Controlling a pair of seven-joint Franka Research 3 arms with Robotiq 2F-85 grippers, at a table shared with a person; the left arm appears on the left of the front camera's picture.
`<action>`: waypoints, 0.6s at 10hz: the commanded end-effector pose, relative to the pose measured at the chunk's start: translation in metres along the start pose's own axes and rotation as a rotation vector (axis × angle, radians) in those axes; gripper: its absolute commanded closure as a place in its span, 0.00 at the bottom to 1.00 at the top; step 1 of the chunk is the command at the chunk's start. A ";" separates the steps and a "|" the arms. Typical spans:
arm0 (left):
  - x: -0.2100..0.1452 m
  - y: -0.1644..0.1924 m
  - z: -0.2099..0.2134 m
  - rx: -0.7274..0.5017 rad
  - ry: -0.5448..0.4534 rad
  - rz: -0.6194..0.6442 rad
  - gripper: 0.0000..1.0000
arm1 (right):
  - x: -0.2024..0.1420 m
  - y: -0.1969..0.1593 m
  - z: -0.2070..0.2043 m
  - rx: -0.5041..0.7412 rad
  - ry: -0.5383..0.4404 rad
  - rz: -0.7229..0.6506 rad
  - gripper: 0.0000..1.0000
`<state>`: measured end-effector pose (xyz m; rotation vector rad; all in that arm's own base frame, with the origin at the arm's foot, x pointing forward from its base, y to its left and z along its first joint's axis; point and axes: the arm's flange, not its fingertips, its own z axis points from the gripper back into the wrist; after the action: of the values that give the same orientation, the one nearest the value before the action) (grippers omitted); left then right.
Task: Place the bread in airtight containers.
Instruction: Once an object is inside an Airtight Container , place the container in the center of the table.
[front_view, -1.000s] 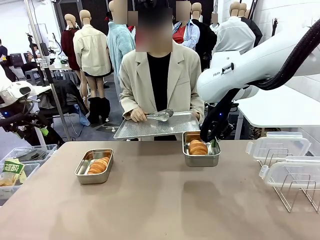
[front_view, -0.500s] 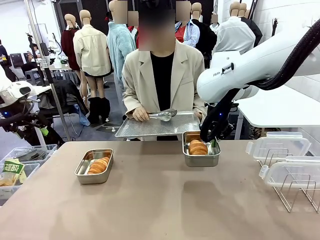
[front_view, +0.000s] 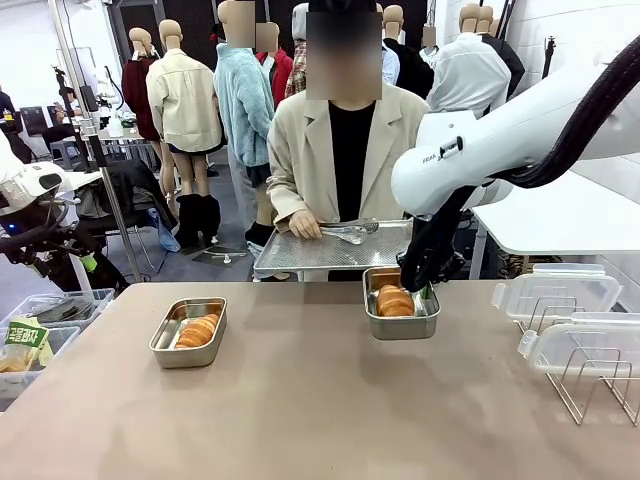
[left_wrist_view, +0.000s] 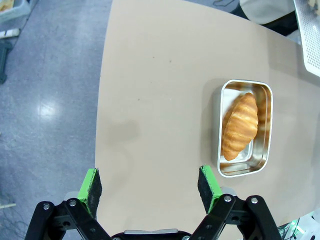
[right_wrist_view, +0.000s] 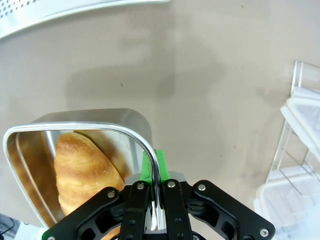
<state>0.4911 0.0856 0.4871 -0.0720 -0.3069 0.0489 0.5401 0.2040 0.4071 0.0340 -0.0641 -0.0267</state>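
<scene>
Right gripper (right_wrist_view: 154, 167) clamped on a tin (front_view: 400, 333) wall, roll (front_view: 396, 300) just inside its grip; the tin has come down slightly, still off the table. Left gripper (left_wrist_view: 150, 182), jaws apart, hangs beside the second tin (left_wrist_view: 245, 82), also filled. Lidding probably remains.

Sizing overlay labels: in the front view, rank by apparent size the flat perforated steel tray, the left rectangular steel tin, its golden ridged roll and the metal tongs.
1. Flat perforated steel tray, largest.
2. Left rectangular steel tin.
3. Golden ridged roll and metal tongs: look alike; the tongs lie farther off, so unranked.
</scene>
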 end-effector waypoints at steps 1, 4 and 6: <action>-0.001 0.000 0.001 0.011 -0.009 0.001 0.00 | 0.010 -0.004 -0.020 0.024 -0.017 0.028 1.00; -0.001 0.000 0.001 0.011 -0.009 0.001 0.00 | 0.022 -0.002 -0.047 0.030 0.046 0.062 1.00; -0.001 0.000 0.001 0.011 -0.009 0.001 0.00 | 0.027 -0.002 -0.060 0.020 0.050 0.057 1.00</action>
<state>0.4911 0.0856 0.4871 -0.0720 -0.3070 0.0488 0.5612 0.2027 0.3454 0.0413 -0.0076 0.0266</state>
